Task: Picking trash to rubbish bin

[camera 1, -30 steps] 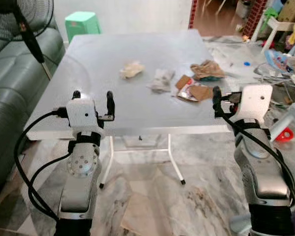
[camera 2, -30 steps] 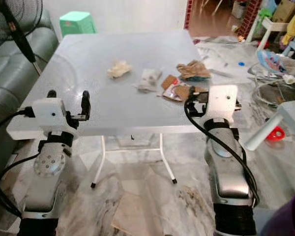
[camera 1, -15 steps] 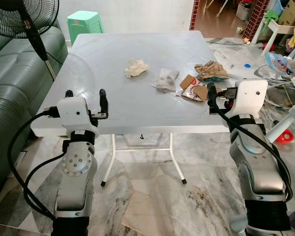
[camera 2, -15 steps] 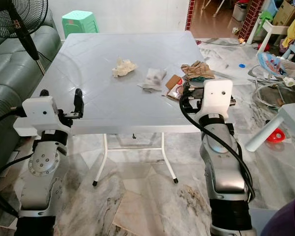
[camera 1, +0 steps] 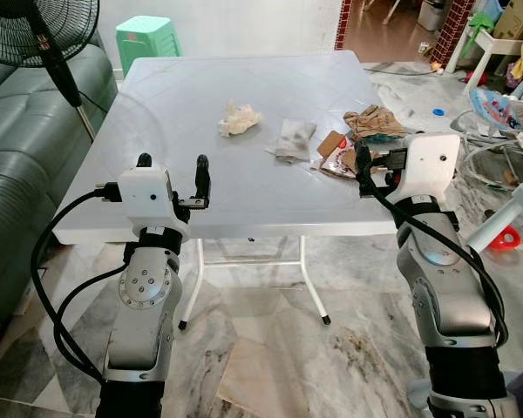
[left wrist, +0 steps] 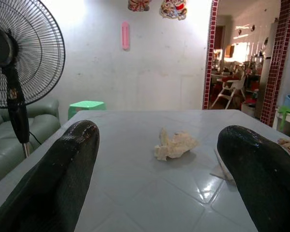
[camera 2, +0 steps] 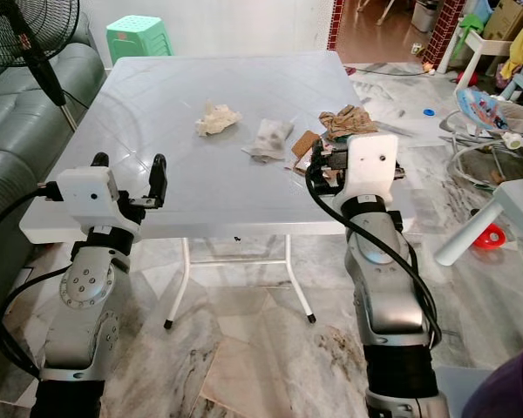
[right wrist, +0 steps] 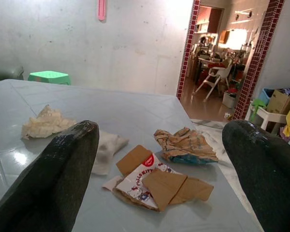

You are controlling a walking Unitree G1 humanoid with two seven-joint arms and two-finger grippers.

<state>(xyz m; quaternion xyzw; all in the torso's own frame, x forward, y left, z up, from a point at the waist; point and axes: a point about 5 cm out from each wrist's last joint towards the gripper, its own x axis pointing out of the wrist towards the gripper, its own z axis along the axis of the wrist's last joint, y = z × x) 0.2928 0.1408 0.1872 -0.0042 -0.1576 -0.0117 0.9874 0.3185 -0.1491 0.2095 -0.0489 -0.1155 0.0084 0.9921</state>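
Trash lies on the white table: a crumpled cream tissue, a grey-white tissue, a torn cardboard packet with red print and a crumpled brown paper. My left gripper is open over the table's front left, well short of the cream tissue. At the front right my right gripper is also open and empty. It hovers just before the cardboard packet, with the brown paper behind that.
A standing fan and a green sofa are at the left. A green stool stands behind the table. Toys and clutter cover the marble floor at the right. White folding table legs stand below.
The view shifted as my body moved. Both grippers now reach slightly farther over the table's front edge, the right one closer to the cardboard packet. The trash lies as before.
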